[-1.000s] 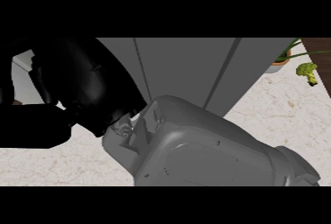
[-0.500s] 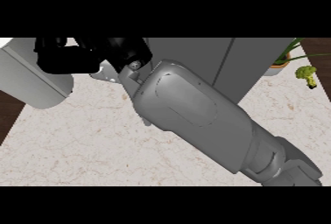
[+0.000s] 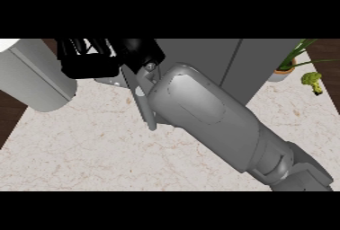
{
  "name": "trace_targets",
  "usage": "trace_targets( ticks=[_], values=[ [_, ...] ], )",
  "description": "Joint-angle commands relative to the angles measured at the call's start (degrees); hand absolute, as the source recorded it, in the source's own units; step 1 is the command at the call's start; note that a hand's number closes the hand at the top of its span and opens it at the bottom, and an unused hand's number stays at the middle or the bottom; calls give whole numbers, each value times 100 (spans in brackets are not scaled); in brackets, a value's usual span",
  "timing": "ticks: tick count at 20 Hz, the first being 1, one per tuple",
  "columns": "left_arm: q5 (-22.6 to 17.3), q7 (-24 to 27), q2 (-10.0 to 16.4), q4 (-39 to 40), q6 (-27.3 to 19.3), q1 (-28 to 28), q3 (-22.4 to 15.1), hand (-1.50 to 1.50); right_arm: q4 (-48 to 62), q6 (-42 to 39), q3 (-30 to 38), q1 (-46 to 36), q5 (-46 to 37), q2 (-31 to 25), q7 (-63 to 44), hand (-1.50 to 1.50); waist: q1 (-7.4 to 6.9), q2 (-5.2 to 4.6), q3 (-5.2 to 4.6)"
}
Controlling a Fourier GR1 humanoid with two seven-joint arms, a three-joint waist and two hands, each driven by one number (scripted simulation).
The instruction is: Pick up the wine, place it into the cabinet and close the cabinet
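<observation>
Wine shows nowhere in the head view: it may sit inside the cabinet (image 3: 199, 54) or behind the right hand (image 3: 90, 67), and whether that hand is open or gripping I cannot tell. The hand lies at the cabinet's front, just left of the swung-out grey door (image 3: 33, 74), so the right arm (image 3: 206, 117) seems nearer for closing it.

Cabinet (image 3: 199, 54) at the back of the counter (image 3: 86, 148), potted plant (image 3: 287, 69) beside its right, broccoli (image 3: 312, 81) further right
</observation>
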State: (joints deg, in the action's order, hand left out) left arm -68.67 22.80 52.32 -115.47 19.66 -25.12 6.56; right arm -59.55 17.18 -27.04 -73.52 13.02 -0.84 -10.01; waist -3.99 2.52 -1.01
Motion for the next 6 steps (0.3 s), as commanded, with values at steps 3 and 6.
trace_targets(
  ticks=[3,6],
  values=[
    [-27,-41,12,-9,-78,130,53,150,1088,205,311,450,-192,-536,251,150,152,-452,87],
    [-45,-88,-5,-122,-147,117,6,150,1056,72,342,548,-168,-664,339,150,195,-431,94]
  ],
)
